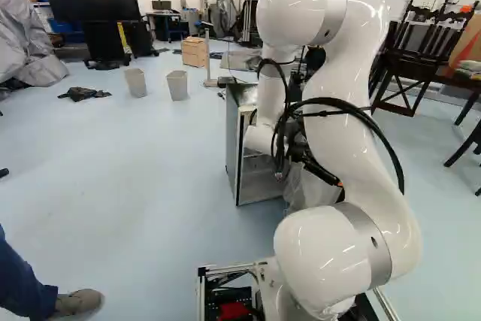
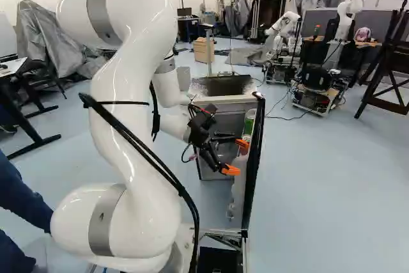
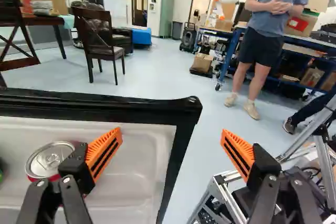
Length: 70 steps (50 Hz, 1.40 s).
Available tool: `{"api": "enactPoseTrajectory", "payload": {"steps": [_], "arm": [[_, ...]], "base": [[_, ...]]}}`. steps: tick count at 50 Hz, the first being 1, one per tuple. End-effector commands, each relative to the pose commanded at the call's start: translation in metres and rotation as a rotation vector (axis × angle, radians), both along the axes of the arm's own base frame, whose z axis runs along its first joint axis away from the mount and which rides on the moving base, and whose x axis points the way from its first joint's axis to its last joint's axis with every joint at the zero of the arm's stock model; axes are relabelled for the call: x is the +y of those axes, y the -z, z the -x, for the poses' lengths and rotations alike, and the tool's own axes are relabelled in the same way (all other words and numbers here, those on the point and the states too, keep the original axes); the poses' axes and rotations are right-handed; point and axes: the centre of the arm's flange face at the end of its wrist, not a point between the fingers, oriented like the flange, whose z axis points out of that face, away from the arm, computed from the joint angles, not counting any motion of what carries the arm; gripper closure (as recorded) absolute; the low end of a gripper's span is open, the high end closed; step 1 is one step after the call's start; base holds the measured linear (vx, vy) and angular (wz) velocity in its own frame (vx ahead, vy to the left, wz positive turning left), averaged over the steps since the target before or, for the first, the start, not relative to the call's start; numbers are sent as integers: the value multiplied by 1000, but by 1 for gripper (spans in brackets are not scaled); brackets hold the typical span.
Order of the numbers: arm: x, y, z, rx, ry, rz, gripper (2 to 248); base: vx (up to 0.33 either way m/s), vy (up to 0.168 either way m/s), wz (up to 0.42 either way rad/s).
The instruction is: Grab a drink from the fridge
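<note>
Black gripper near the right base view's centre, fingers wide apart, empty: we have the fridge door open, the red can left to grasp and remove.

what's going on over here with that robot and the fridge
A white robot arm has its open gripper at the open door of a small fridge. One finger is over the door's inner side, near a red can with a silver top; the other is out past the door's edge. The gripper holds no drink.
</note>
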Motion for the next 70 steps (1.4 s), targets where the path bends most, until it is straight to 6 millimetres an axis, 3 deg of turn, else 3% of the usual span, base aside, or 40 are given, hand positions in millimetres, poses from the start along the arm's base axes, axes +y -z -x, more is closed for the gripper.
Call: {"api": "enactPoseTrajectory", "payload": {"steps": [23, 70], "arm": [[-43, -6, -23, -66, 117, -4, 3], [-103, -21, -60, -154, 250, 41, 3]], "base": [[0, 0, 0], [0, 0, 0]]}}
